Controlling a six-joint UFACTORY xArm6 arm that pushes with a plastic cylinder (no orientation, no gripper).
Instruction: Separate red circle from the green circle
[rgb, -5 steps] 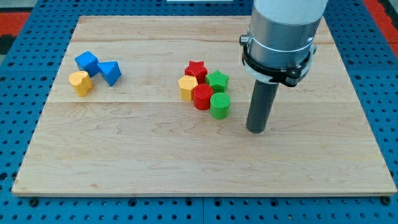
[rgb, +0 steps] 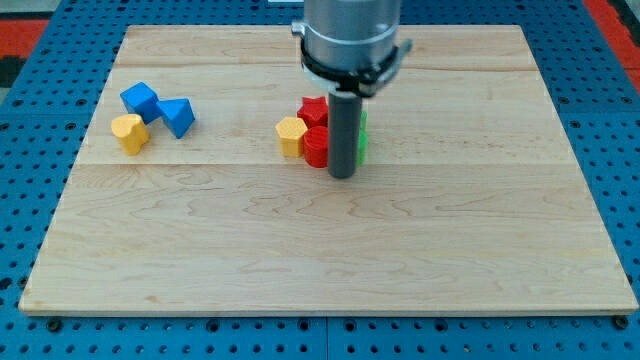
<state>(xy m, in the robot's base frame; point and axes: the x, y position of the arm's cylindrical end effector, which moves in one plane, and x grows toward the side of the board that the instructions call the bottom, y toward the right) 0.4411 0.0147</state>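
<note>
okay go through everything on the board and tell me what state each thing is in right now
My tip: down at the cluster, between red circle and green blocks.
Red circle: against the rod's left.
Green circle: mostly hidden behind the rod.
Red star: partly hidden.
Yellow block: touching red circle.

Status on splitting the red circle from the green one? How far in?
Done: approach. My tip is in the centre cluster, just right of the red circular block. In hand: the rod stands across the green blocks, only a green sliver showing, so any gap cannot be judged. Left: visible separation. The red star block and yellow block sit against the red circular one.
</note>
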